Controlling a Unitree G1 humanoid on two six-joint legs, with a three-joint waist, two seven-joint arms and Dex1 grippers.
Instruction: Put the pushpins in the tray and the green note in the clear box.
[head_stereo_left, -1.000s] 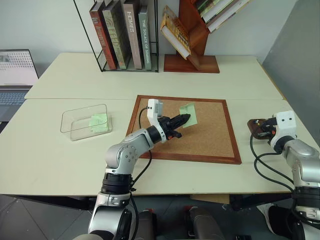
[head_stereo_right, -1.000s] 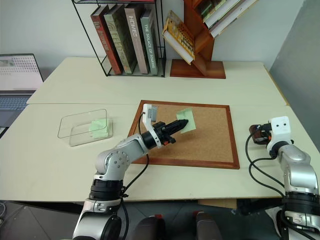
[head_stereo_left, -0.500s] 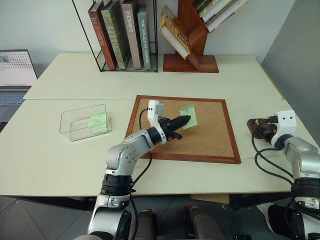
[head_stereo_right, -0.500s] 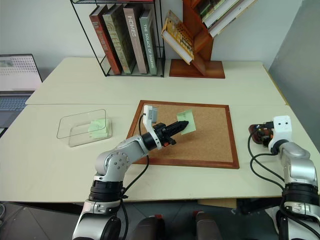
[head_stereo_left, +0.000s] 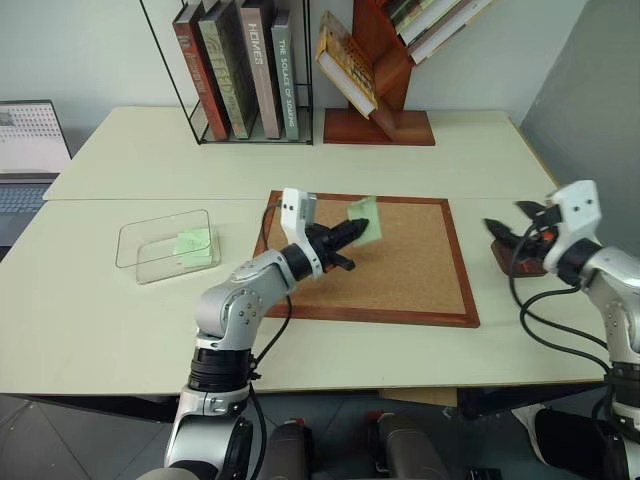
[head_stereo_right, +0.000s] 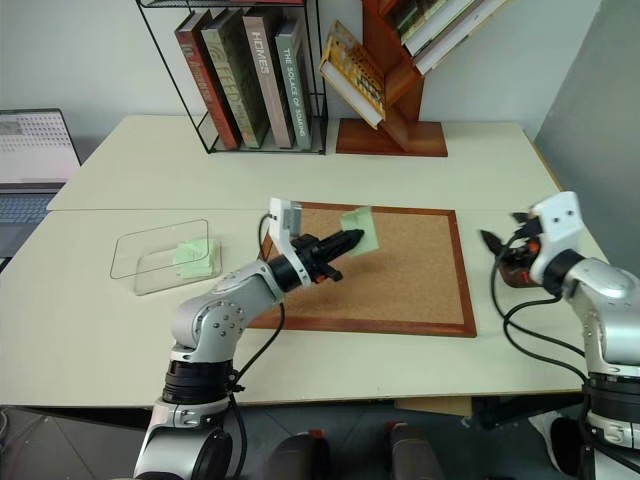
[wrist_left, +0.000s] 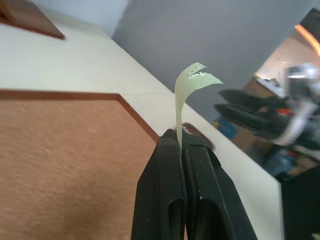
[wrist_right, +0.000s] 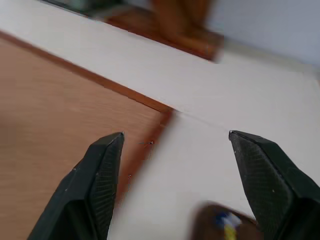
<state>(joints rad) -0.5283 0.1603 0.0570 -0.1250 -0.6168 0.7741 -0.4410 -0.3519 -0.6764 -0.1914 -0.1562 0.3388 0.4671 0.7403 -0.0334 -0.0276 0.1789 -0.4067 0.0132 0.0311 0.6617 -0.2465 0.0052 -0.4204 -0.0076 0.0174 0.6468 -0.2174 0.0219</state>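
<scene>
Two green notes are in play. One (head_stereo_left: 364, 219) is pinched by its lower edge in your left gripper (head_stereo_left: 346, 233), jaws pressed flat together on the paper, and it stands up curled over the corkboard (head_stereo_left: 420, 290) near the middle of the board's far edge. The other note (head_stereo_left: 194, 242) already lies inside the clear box (head_stereo_left: 140, 240).

One relation matters for the coming move: the box sits on the counter well off the board's left edge, to the left of and slightly nearer than the held note. The left arm is plainly the nearer one. The box's long axis runs roughly left to right along the counter, and the note lying in it takes up the right end, so you should carry the held note leftward and clear the box's right wall before parting the jaws. Expect the light paper to cling or flutter on release.

Your right gripper (head_stereo_left: 507, 226) hangs above the counter's right edge with its jaws spread wide, holding nothing. One tray (head_stereo_right: 512, 275) lies just beneath it, beside the board's right edge. In the right wrist view a yellow and a blue head (wrist_right: 226, 222) show in the tray, perhaps two pushpins; the blur there makes that count unsure.
</scene>
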